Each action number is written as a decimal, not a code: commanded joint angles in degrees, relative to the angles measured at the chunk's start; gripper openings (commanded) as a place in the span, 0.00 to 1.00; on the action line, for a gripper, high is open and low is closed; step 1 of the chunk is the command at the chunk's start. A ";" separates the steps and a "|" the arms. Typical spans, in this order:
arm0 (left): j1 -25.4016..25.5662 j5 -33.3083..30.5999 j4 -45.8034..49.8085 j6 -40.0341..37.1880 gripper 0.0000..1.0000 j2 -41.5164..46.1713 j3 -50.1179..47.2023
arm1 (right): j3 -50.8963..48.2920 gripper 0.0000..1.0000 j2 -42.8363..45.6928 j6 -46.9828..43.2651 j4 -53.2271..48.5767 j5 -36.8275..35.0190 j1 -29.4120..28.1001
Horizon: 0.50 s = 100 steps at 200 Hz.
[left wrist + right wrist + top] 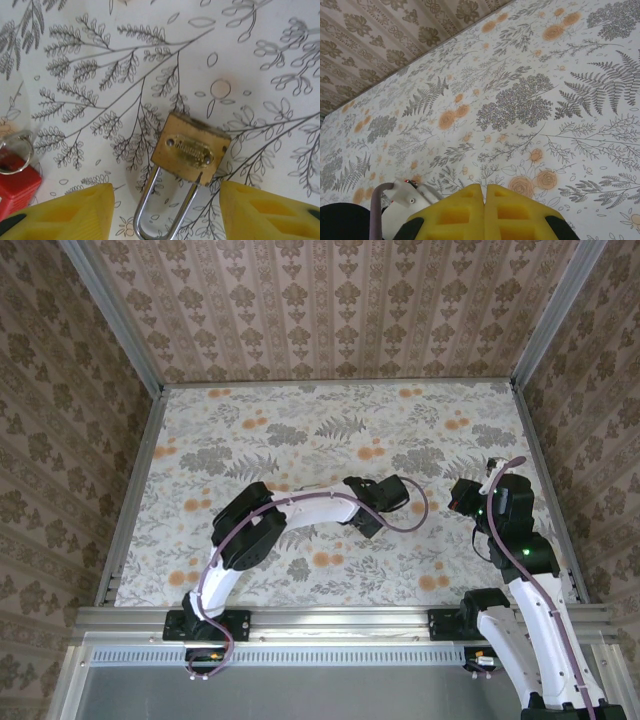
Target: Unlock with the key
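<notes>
Seen from above, a table covered in a flowered tablecloth (300,430) sits inside patterned walls. The left arm (300,510) reaches to the centre of the frame and the right arm (520,540) stands at the right edge. In the left wrist view, the left claw (165,200) is spread wide, with one yellow finger (65,212) at the bottom left and the other at the bottom right. A small brass padlock (190,150) lies flat on the cloth between them, its silver shackle (160,210) pointing to the bottom edge. The key (15,185) lies at the lower left edge, just outside the left finger. Its red head is partly cut off, a metal ring (15,152) sits above it, and its blade is out of sight. In the right wrist view, the right claw (484,200) is pressed together at the bottom centre, holding nothing.
</notes>
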State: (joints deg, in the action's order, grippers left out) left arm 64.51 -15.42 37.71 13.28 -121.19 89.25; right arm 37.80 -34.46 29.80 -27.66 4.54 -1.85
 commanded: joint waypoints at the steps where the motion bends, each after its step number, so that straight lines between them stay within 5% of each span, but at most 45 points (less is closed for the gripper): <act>1: -0.63 2.95 -3.50 -1.00 0.56 1.84 -1.22 | 2.23 0.00 0.17 -0.18 -0.73 0.45 0.35; 48: -1.62 4.35 -2.73 -7.01 0.57 3.42 -0.62 | 3.58 0.00 0.58 -0.43 -1.85 0.79 0.35; 100: -5.60 19.56 6.68 -15.24 0.59 5.06 3.03 | 3.54 0.00 0.25 -0.79 -1.32 0.13 0.44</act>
State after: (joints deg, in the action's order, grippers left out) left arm 60.88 -5.50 38.11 3.73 -118.52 89.41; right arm 40.27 -34.44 29.80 -28.58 4.75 -1.85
